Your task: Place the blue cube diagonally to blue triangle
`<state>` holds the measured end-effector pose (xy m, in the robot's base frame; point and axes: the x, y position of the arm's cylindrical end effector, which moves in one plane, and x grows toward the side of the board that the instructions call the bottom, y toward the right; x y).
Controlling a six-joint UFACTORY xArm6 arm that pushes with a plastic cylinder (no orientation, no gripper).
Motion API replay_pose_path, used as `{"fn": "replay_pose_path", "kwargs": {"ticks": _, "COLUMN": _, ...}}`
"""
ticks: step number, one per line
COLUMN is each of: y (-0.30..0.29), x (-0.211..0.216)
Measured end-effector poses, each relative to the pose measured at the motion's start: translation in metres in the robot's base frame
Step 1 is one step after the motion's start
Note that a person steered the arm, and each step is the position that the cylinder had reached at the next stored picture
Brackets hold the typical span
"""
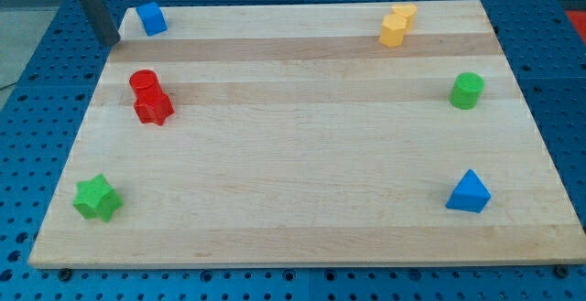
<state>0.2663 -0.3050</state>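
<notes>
Blue cube (151, 18) sits at the surface's (302, 155) far left corner, just at three o'clock from my tip (112, 41). No fingers here. Blue triangle (469, 193) waits far off at four o'clock.

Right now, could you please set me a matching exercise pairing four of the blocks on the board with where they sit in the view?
Blocks:
1. blue cube
2. blue triangle
3. green star
4. green cylinder

Places:
A. bottom right
B. right edge, mid-height
C. top left, just right of my tip
D. bottom left

Pairs: 1-C, 2-A, 3-D, 4-B
</notes>
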Motion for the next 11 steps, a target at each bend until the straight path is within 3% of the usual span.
{"fn": "replay_pose_path", "kwargs": {"ticks": 2, "y": 0.003, "x": -0.075}}
{"fn": "replay_pose_path", "kwargs": {"ticks": 3, "y": 0.069, "x": -0.056}}
{"fn": "replay_pose_path", "kwargs": {"ticks": 4, "y": 0.153, "x": -0.006}}
{"fn": "replay_pose_path", "kwargs": {"ticks": 5, "y": 0.162, "x": -0.008}}
{"fn": "replay_pose_path", "kwargs": {"ticks": 6, "y": 0.111, "x": -0.051}}
{"fn": "replay_pose_path", "kwargs": {"ticks": 7, "y": 0.035, "x": -0.056}}
{"fn": "replay_pose_path", "kwargs": {"ticks": 8, "y": 0.015, "x": -0.022}}
{"fn": "replay_pose_path", "kwargs": {"ticks": 10, "y": 0.158, "x": 0.051}}
{"fn": "replay_pose_path", "kwargs": {"ticks": 11, "y": 0.143, "x": 0.055}}
